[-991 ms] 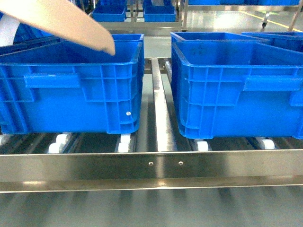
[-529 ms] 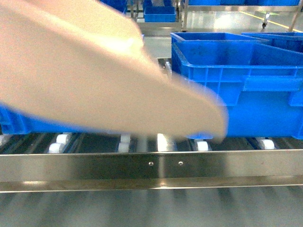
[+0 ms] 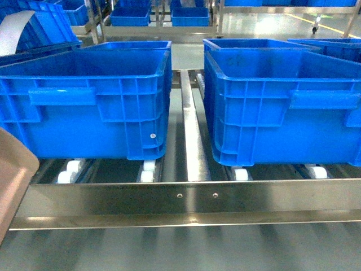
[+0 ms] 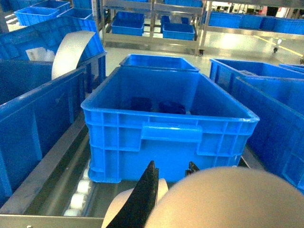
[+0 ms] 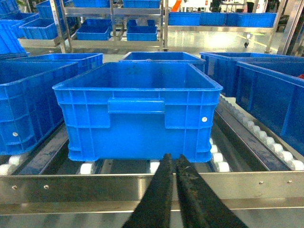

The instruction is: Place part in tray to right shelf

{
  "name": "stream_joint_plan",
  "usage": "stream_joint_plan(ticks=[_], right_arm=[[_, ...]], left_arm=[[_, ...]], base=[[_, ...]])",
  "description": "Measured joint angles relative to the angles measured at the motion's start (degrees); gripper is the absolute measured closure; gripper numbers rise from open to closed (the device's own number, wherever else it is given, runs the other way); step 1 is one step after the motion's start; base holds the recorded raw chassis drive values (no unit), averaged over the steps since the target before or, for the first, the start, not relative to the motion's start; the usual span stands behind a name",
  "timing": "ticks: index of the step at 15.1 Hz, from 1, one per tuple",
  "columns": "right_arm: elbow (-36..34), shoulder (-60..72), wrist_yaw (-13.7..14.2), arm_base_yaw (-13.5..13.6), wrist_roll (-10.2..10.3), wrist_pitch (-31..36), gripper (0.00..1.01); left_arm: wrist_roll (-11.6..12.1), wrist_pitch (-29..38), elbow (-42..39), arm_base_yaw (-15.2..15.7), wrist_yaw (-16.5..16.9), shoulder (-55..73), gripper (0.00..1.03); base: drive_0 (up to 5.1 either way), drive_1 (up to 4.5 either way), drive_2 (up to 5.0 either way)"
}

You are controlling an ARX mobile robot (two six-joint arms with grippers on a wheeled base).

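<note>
The cream-beige tray [image 4: 232,199] fills the bottom right of the left wrist view, and one corner of it [image 3: 14,180] shows at the lower left edge of the head view. My left gripper [image 4: 171,166] is shut on the tray, its black fingers [image 4: 147,190] straddling the beige plastic. It hangs in front of a blue crate. The right gripper [image 5: 174,157] is shut with nothing in it, over the flat front rail [image 5: 95,187] of the right shelf [image 3: 186,197]. The part is out of view.
Two large blue crates [image 3: 96,101] [image 3: 282,101] sit on the shelf's white rollers [image 3: 148,174], split by the central divider rail [image 3: 192,141]. Dark shapes lie in the bottom of the left crate [image 4: 166,107]. More crates and racks stand behind.
The tray swept from the upper left across the head view and down. Now only a corner shows at the lower left edge.
</note>
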Motion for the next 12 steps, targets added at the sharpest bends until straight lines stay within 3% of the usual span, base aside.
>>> stream_joint_plan(ticks=[1,3,4,5,6,12], right_arm=[[-0.2,-0.7,0.0,0.0,0.0,-0.5,0.99],[-1.0,-1.9,0.0,0.0,0.2,-0.6,0.99],[-2.1,-3.6,0.0,0.0,0.2,-1.4,0.99],[-2.1,-8.7,-0.4,0.0,0.2,-8.8,0.99],[-2.1,-13.0,0.0,0.0,0.2,-10.1,0.99],[-2.1,-12.9,0.0,0.0,0.2,-10.7,0.99]], left_arm=[[0.3,0.4,-1.3,0.5,1.0,-1.2,0.90],[0.8,0.6,-3.5,5.1,6.2,-3.9,0.90],[1.0,0.5,-4.5,5.5,5.7,-5.3,0.90],[1.3,0.3,-6.2,5.5,5.9,-7.4,0.90],[1.4,0.0,-7.0,5.4,5.8,-8.7,0.90],[1.6,-3.4,-10.5,5.4,6.0,-16.2,0.90]], base=[[0.0,0.00,0.0],[0.0,0.00,0.0],[0.0,0.00,0.0],[0.0,0.00,0.0],[0.0,0.00,0.0],[0.0,0.00,0.0]])
